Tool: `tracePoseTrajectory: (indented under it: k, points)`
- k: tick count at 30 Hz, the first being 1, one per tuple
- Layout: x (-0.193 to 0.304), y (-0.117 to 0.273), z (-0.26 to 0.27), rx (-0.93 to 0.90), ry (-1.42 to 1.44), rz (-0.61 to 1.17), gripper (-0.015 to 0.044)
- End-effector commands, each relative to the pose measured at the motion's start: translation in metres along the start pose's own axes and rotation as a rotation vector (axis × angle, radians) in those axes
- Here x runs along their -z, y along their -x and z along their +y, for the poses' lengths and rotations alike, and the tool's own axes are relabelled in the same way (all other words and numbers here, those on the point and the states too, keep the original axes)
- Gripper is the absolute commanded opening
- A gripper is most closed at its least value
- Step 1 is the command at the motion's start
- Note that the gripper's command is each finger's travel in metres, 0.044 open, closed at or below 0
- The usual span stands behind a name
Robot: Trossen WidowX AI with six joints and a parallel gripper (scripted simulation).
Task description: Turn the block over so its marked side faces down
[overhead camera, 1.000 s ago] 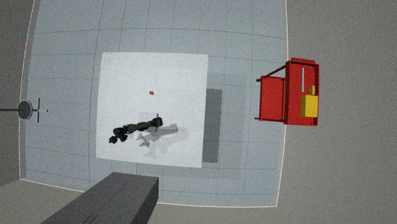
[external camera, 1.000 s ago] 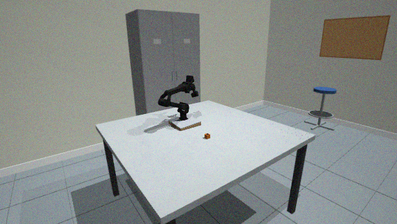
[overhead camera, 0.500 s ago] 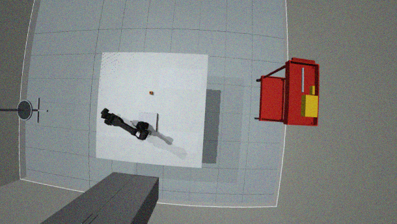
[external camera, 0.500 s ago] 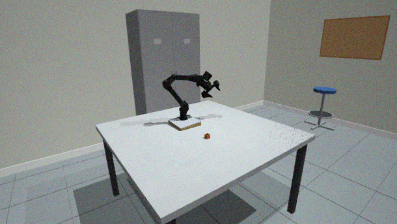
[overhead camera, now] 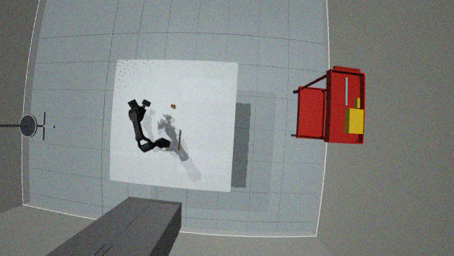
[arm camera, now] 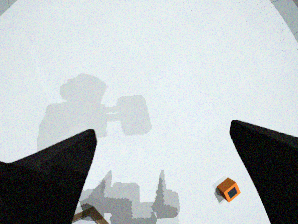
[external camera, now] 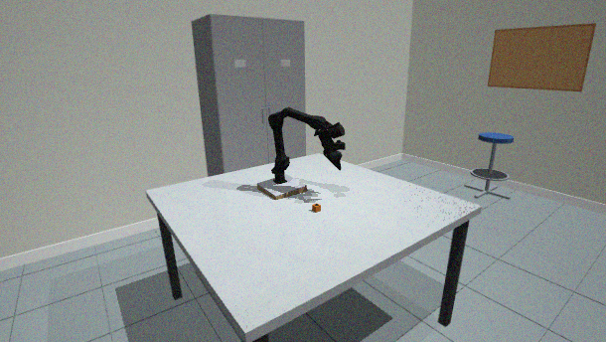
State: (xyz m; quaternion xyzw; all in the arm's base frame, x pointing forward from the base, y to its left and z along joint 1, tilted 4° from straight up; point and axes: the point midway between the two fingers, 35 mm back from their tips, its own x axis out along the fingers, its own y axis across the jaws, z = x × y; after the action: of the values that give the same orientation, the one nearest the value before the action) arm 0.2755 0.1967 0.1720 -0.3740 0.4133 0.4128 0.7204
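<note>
I have the claw (arm camera: pixel 162 176) spread wide with nothing in it, hanging above the bench (arm camera: pixel 153 50). On my wrist view the orange block (arm camera: pixel 228 189) sits on the bench at lower right, just inside the right finger (arm camera: pixel 269 169), a dark mark showing on its top face.
</note>
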Motion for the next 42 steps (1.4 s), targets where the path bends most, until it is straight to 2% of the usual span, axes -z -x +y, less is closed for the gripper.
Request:
tracePoseTrajectory:
  k: [1,8,10,19,24,42]
  points:
    - [0.041,-0.012,-0.06,0.044,-0.385,0.155,0.044]
    - [0.126,-0.022,-0.13,0.117,-0.966,0.376,0.044]
    - [0.141,-0.023,-0.139,0.13,-1.054,0.409,0.044]
    - [0.145,-0.022,-0.142,0.131,-1.06,0.412,0.044]
    - [0.161,-0.053,-0.14,0.132,-1.06,0.412,0.044]
    - [0.17,-0.076,-0.138,0.132,-1.06,0.412,0.044]
